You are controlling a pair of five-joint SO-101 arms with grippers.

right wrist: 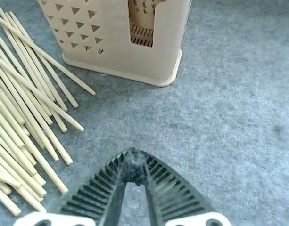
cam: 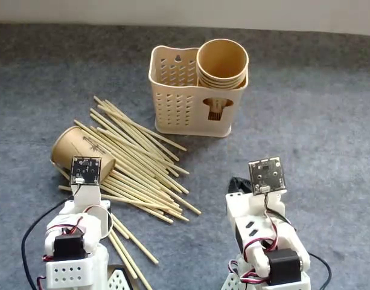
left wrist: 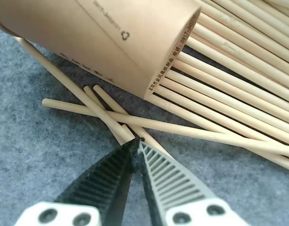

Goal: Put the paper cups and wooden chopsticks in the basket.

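High view is showing me one paper cup [cam: 76,148] lying on its side at the left, not in the basket yet. It is resting against a big messy pile of wooden chopsticks [cam: 142,158], which is spreading from the cup toward the near right. Some sticks are lying crossed over each other.

The basket [cam: 172,103] is standing upright on the far side, well apart from the fallen cup. A stack of cups [cam: 222,60] is already sitting in its right part.

I am looking through the left wrist view now. My left gripper [left wrist: 137,141] is pointing down just beside the cup, with its tip right at the ends of a few crossed sticks. Its two jaws are pressed together, and I am not seeing anything held between them.

My right gripper [right wrist: 133,155] is hanging over the bare gray carpet [cam: 305,121], near the basket. Its jaws are together too, holding nothing.

Here is what I am worrying about. The cup is round, so a bump could send it rolling away. The sticks are thin and flat on the carpet, so closed jaws could just push them around. If I am grabbing crossed sticks, one could be dragging others along or slipping out halfway to the basket.
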